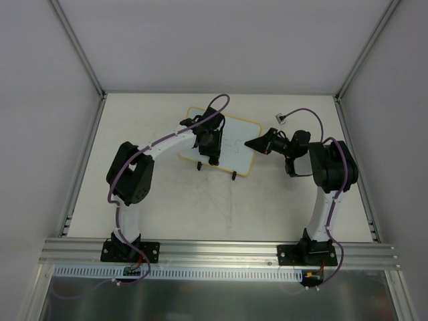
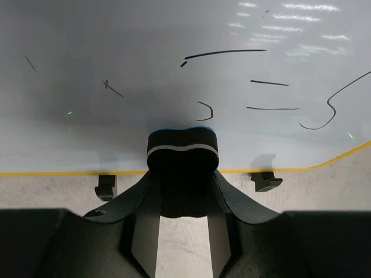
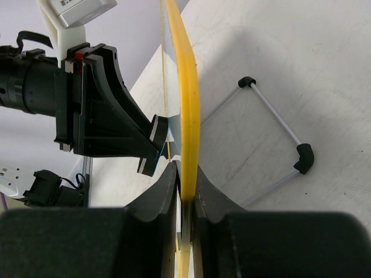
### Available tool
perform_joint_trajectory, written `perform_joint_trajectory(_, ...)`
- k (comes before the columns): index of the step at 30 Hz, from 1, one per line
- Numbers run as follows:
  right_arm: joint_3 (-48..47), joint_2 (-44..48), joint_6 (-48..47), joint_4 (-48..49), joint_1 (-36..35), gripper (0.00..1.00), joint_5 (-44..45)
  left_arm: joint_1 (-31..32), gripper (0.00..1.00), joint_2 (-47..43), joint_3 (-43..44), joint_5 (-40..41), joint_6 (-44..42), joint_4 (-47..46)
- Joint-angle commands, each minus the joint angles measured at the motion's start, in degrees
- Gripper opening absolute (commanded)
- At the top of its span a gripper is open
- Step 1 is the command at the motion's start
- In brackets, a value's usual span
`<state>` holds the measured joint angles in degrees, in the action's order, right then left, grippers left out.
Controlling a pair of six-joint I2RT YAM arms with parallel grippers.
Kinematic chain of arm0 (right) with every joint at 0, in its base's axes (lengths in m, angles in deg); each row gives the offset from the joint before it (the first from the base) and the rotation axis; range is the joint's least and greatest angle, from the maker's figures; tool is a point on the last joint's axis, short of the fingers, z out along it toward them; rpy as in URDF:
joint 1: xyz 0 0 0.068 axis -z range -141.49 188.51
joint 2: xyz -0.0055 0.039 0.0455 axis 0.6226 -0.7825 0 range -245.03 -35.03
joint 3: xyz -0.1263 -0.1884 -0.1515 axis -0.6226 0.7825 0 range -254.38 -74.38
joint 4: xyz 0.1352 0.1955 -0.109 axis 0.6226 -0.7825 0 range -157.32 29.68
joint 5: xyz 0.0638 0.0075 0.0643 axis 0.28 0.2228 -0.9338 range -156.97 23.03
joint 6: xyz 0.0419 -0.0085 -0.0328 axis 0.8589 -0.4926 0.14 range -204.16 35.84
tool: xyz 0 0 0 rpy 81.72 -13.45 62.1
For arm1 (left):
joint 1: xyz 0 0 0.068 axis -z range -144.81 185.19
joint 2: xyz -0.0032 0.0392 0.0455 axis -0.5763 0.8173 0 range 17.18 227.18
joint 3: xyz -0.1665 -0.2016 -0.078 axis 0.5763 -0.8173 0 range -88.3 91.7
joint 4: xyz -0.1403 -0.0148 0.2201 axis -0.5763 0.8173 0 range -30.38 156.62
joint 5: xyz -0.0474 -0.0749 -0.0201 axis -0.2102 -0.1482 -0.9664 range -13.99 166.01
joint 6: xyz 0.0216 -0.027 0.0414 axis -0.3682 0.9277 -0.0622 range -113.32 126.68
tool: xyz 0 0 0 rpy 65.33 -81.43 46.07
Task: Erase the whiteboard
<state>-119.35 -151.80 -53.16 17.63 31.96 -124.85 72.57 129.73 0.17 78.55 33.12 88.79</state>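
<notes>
right claw point(image 3: 185, 194) clamped on whiteboard point(image 1: 241, 150) rim, board propped at centre of table point(image 1: 167, 207) | left claw point(image 2: 182, 176) pinching eraser point(image 2: 182, 147) against its face | light, stiff, slick, likely tippy: hold by frame

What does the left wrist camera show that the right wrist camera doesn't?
Only the left wrist view shows the face of the whiteboard, with dark handwriting strokes on it and two black clip feet under its lower edge. Only the right wrist view shows the board edge-on, with its yellow frame pinched between the fingers of the right gripper. It also shows a thin wire frame with black corners on the table behind the board. Both views show the left gripper pressing the eraser against the board.
</notes>
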Motion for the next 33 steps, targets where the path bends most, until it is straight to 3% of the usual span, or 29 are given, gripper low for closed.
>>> perform_joint_trajectory(1,1.2,1.02,-6.31,9.85,-1.54,0.0,-0.56,-4.58,0.0,-1.28,0.65,-2.63,-0.59,-1.13)
perform_joint_trajectory(9,1.2,0.84,-6.31,9.94,-1.54,0.0,-0.56,-12.15,0.0,-3.04,3.81,-2.99,-3.49,-1.22)
perform_joint_trajectory(14,1.2,1.02,-6.31,9.85,-1.63,0.0,-0.56,-12.78,0.0,-2.17,5.58,-4.39,-3.85,-1.13)
perform_joint_trajectory(27,1.2,0.93,-6.39,9.85,-1.63,0.0,-0.56,-5.22,0.0,-0.31,4.0,-4.66,0.02,-2.89)
perform_joint_trajectory(33,1.2,0.93,-6.39,9.85,-1.54,0.0,-0.56,-1.97,0.0,-1.63,-0.65,-4.13,4.75,-3.85)
